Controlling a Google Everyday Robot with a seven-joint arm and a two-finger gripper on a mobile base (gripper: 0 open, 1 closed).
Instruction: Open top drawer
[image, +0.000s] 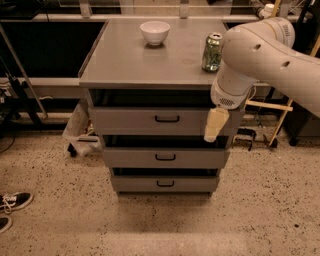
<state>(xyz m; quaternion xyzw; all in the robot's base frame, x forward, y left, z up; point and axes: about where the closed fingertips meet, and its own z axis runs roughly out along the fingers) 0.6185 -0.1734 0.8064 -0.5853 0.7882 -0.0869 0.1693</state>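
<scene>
End effector (216, 125) hangs before top drawer (135, 121) right end, handle (167, 119) leftward; grip state cannot tell.

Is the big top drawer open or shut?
Shut: the top drawer sits pushed in under the tabletop, no tray showing. The gripper hangs by its right end, away from the handle.

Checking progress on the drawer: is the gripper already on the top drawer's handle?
No, the gripper hangs at the top drawer's right end, apart from the black handle.
</scene>
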